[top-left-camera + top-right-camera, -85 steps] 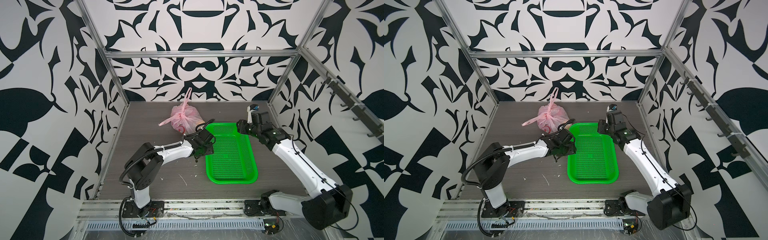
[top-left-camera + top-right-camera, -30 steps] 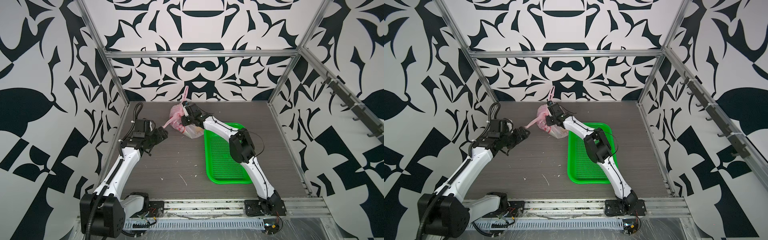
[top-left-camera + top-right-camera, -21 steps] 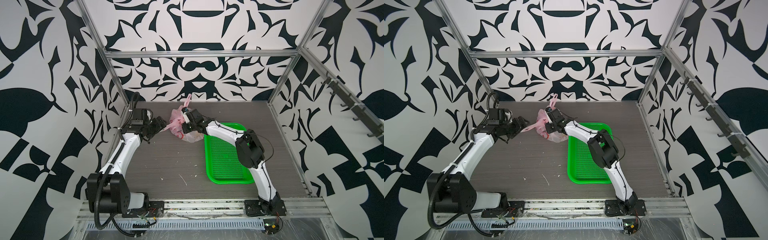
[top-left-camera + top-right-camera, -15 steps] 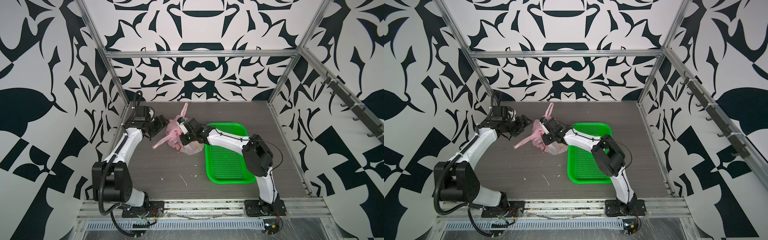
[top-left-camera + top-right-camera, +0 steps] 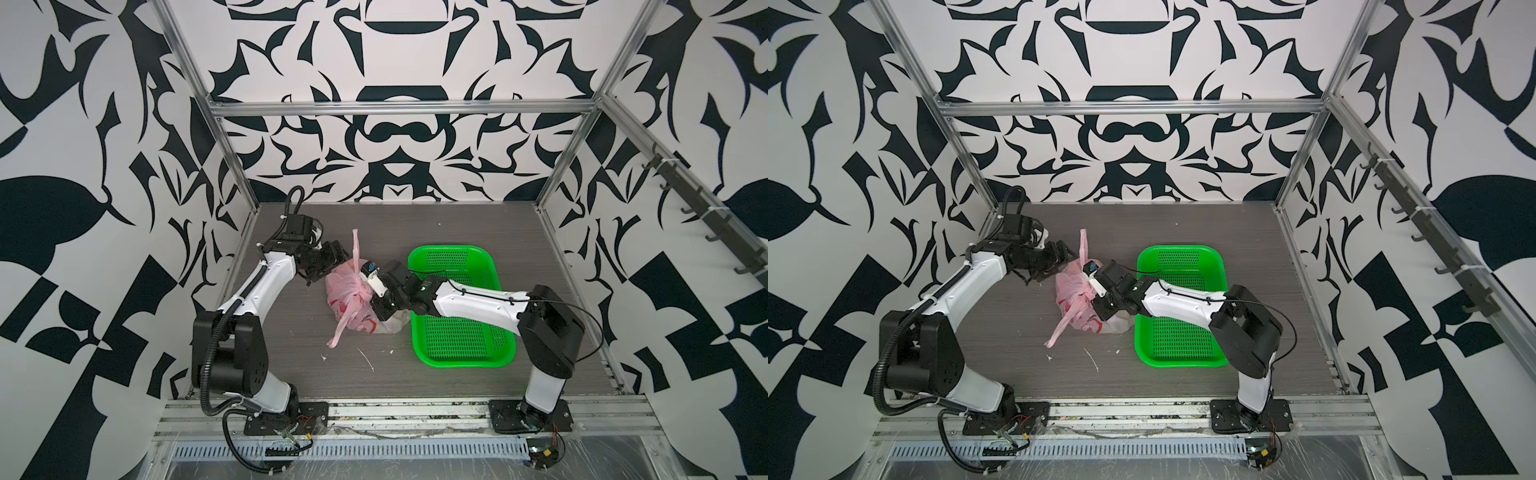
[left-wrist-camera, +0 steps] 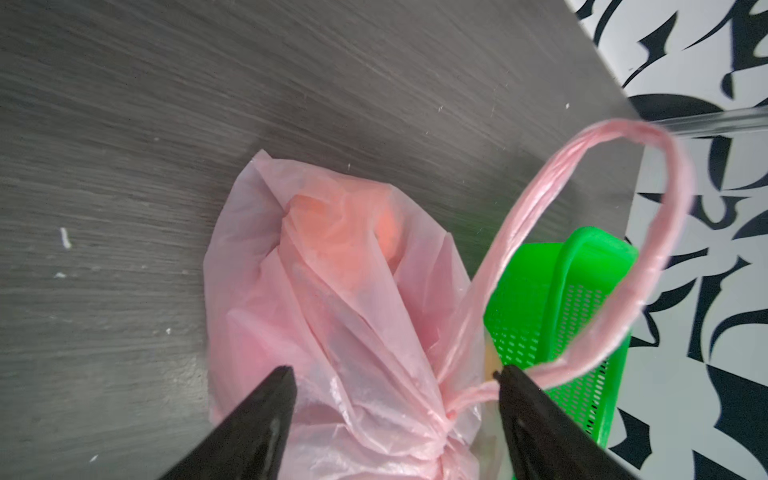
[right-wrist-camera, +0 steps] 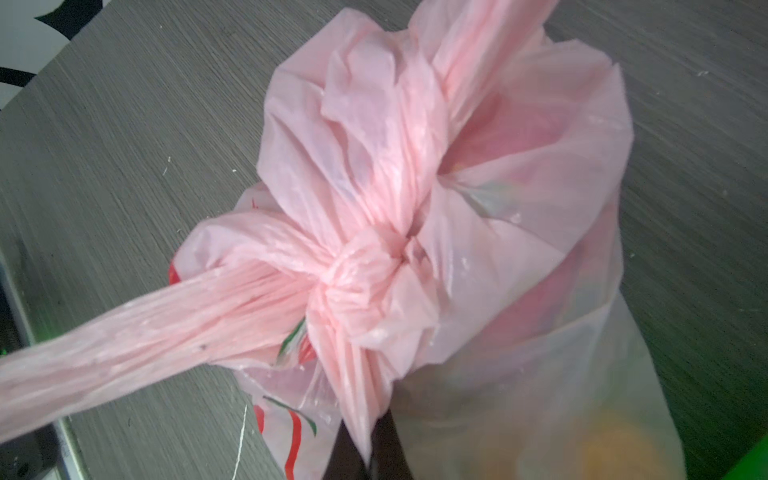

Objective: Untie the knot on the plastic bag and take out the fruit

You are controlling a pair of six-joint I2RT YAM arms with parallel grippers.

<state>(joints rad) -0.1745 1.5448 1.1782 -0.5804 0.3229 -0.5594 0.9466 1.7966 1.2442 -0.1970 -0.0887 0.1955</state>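
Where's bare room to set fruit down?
Free: green basket, apart from where the right arm crosses it; table behind the basket and in front of the plastic bag. Crowded: between left gripper and right gripper.

No text can be read. The bag (image 7: pixel 519 249) bears a red and green print (image 7: pixel 296 428), with no legible letters.

The plastic bag (image 7: pixel 365 137) was thin, translucent pink film, crinkled and faintly shiny, bunched tight at the knot (image 7: pixel 361 270). The basket (image 5: pixel 451 250) was glossy green perforated plastic, the desk (image 6: pixel 124 124) matt grey wood-grain, the left tool (image 6: pixel 392 370) glossy black.
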